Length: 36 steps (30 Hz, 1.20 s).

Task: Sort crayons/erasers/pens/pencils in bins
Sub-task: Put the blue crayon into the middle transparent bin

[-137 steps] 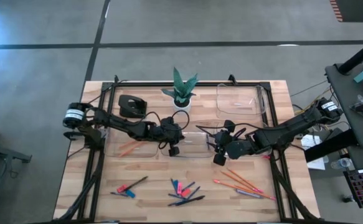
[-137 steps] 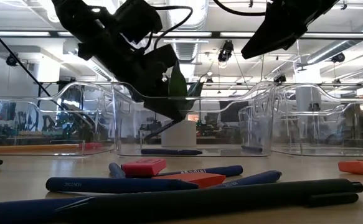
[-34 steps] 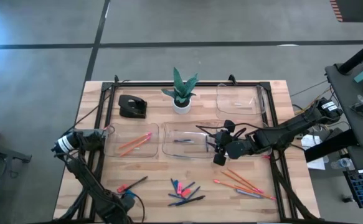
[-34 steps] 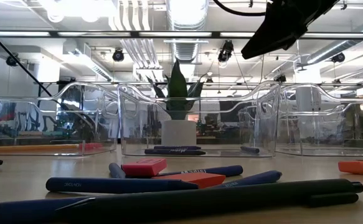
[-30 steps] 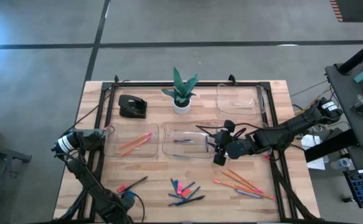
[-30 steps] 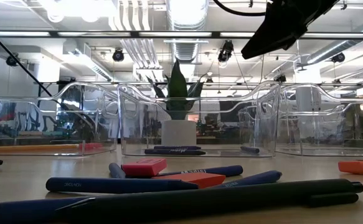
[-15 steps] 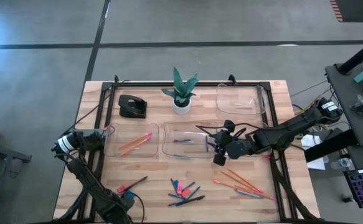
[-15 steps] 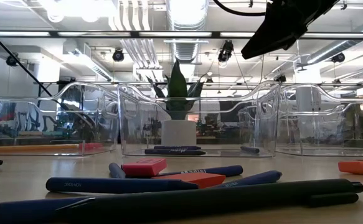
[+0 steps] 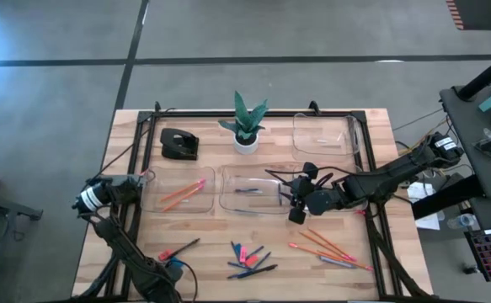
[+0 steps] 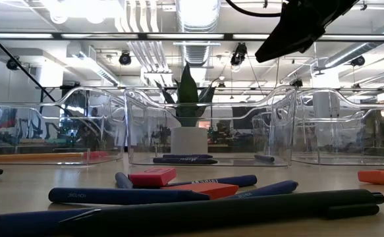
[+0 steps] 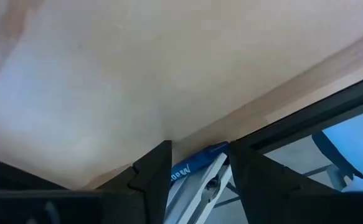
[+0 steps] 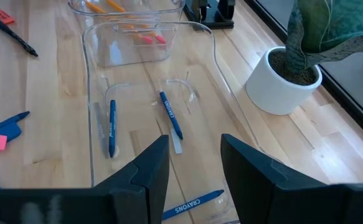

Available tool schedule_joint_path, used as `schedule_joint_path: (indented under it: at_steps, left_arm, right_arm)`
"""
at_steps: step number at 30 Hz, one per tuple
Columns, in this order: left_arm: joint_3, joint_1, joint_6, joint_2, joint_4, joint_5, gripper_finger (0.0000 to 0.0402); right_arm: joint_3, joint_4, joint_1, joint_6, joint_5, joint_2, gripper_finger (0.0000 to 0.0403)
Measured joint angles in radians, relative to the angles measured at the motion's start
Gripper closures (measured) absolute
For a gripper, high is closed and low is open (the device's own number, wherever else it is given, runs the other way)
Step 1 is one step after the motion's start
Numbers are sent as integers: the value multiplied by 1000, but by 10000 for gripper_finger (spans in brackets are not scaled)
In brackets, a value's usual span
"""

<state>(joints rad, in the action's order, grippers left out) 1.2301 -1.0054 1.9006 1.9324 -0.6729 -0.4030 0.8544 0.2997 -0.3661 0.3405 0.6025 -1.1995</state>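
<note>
The crayon slants across the gap of the released, empty left gripper, well front-left of the middle bin, where the right gripper hovers released.

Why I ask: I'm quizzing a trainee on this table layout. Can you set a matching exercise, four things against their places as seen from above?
Things:
1. plant pot
2. right claw
3. loose pencils
4. black desk object

Places:
a. by the middle bin's right end
b. far left part of the table
c. far edge, centre
d. bare wood, near right

Pairs: 1-c, 2-a, 3-d, 4-b
</note>
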Motion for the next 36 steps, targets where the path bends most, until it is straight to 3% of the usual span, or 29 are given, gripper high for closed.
schedule_joint_path:
  at_steps: [6, 20, 30, 36]
  left_arm:
    - [2, 0, -48, 1, -33, 2, 268]
    - [-7, 6, -125, 2, -60, 23, 381]
    - [-6, 61, -318, 2, -170, 67, 391]
    - [-7, 103, -502, 0, -209, 167, 392]
  right_arm:
    - [0, 1, 0, 0, 0, 0, 266]
    - [0, 1, 0, 0, 0, 0, 266]
    - [0, 1, 0, 0, 0, 0, 266]
    - [0, 0, 0, 0, 0, 0, 266]
